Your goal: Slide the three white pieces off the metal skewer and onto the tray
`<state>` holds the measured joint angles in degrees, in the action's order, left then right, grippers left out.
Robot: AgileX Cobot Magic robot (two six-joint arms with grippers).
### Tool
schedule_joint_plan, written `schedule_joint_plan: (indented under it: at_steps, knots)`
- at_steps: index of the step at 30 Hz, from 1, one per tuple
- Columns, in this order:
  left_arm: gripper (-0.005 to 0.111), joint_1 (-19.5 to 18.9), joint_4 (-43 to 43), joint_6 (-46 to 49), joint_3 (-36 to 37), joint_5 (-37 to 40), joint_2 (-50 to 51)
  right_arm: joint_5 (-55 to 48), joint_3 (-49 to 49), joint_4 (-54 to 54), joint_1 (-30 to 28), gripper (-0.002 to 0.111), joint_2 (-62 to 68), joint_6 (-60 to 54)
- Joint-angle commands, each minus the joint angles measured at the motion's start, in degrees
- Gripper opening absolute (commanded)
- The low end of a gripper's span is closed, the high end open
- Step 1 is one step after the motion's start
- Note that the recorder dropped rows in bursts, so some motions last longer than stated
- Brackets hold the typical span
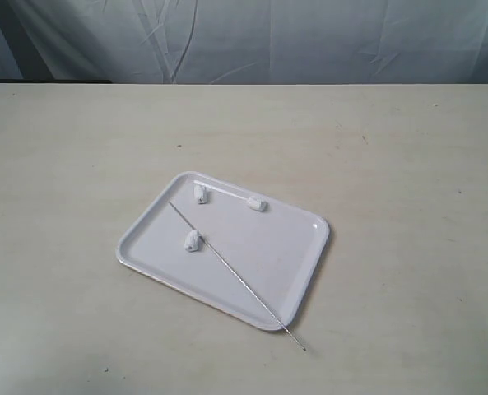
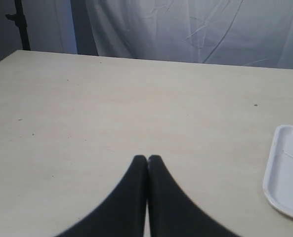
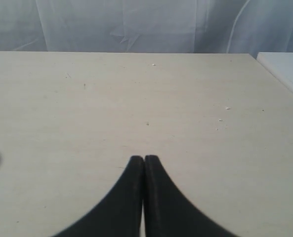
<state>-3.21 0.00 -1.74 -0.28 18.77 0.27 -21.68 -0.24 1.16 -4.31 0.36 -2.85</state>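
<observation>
Exterior view alone shows three white pieces (image 1: 192,241) on tray (image 1: 285,247); wrist views: L tool (image 2: 147,158), R tool (image 3: 144,158) closed, empty.

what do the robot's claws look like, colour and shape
Both the left claw and right claw look alike: two plain matte black fingers, broad at the base, outer edges curving in to narrow rounded tips. No cables, markings or arm links show in any view.

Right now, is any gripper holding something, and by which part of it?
Nothing is held. The left gripper and the right gripper both have their jaws shut on nothing, and the metal skewer lies free across the tray.
</observation>
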Motion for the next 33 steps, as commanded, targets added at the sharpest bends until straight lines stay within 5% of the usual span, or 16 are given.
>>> schedule_joint_plan:
  at_steps: [1, 33]
  knots:
    - [0.0, 0.46, 0.3, 10.54, 0.28, -0.8, -0.27, 0.94, 0.24, -0.46, -0.28, -0.001, -0.36, -0.12]
    - [0.0, 0.46, -0.35, 6.71, 0.28, -0.8, -0.27, 1.08, 0.24, -0.46, -0.28, -0.001, -0.36, -0.03]
